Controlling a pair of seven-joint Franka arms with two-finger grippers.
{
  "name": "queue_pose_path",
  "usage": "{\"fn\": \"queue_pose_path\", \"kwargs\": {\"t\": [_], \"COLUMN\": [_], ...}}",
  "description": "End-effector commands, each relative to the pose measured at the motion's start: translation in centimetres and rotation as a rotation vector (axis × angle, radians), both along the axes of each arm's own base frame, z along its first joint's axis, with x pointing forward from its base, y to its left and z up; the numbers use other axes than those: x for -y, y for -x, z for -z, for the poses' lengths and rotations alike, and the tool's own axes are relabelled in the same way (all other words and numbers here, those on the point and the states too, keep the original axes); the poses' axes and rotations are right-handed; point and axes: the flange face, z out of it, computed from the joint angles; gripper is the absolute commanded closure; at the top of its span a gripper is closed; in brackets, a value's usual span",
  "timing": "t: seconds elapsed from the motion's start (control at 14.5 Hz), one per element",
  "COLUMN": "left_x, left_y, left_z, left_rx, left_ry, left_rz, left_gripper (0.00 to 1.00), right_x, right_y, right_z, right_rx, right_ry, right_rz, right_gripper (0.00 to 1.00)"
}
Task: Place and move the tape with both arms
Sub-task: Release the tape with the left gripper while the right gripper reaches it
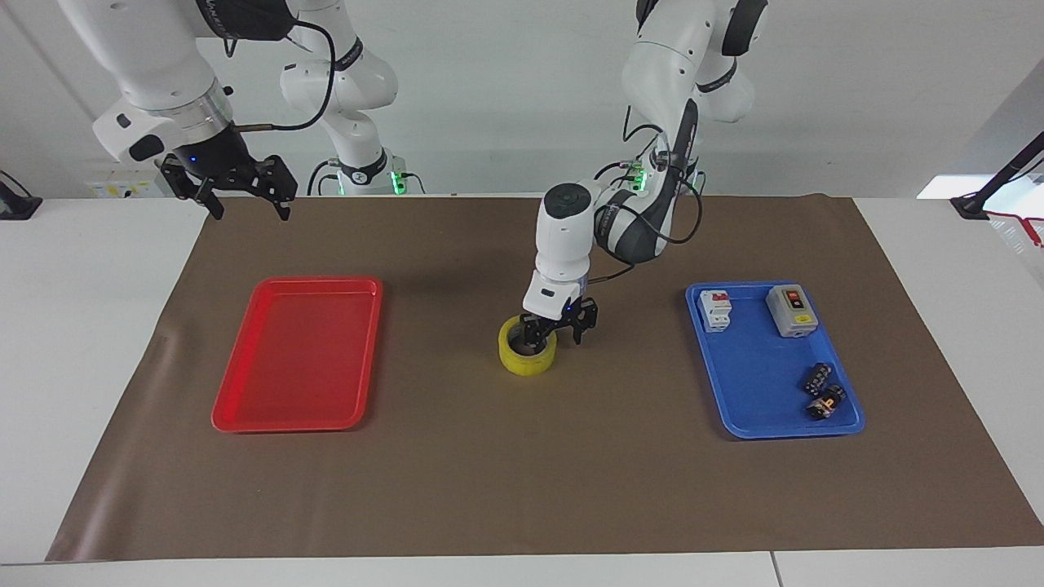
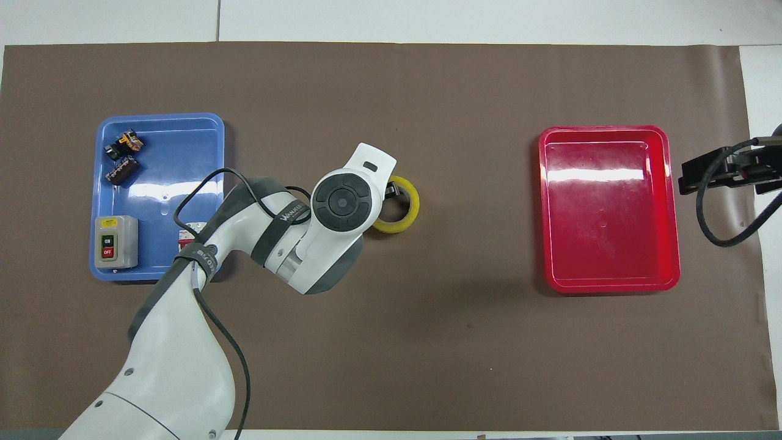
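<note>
One tape [image 1: 527, 352] on mat, left claw [image 1: 558, 329] open astride rim.

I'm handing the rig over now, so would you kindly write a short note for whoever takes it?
Left pincer: open, down at the tape, one finger inside the ring, no grip.
Right pincer: open, waiting in the air near the mat's edge, by the red tray.
Tape: flat on the mat mid-table, between the red tray and the blue tray.
Done: tape set down mid-table.
Left: right arm moves it on, probably to the red tray.
</note>
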Motion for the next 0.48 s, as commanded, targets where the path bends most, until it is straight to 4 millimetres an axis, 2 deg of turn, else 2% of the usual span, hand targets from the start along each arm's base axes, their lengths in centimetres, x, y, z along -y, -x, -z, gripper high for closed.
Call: {"fn": "queue_pose_path", "kwargs": {"t": [0.0, 0.21, 0.41], "left_x": [-4.7, -8.4, -14.0], "left_y": [-1.1, -1.9, -2.6], "left_z": [-5.2, -7.8, -10.9], "left_rx": [0.054, 0.024, -0.051], "left_ry": [0.006, -0.045, -0.087], "left_rz": [-0.028, 0.015, 0.099], "left_gripper": [0.00, 0.00, 0.00], "right_x": [0.0, -0.6, -6.5], "right_y": [0.5, 0.3, 0.5], "right_z": [-0.1, 0.5, 1.7], "right_rx": [0.013, 0.028, 0.062], "right_ry": [-0.012, -0.013, -0.018], "right_rz": [0.007, 0.001, -0.075], "right_gripper": [0.00, 0.00, 0.00]}}
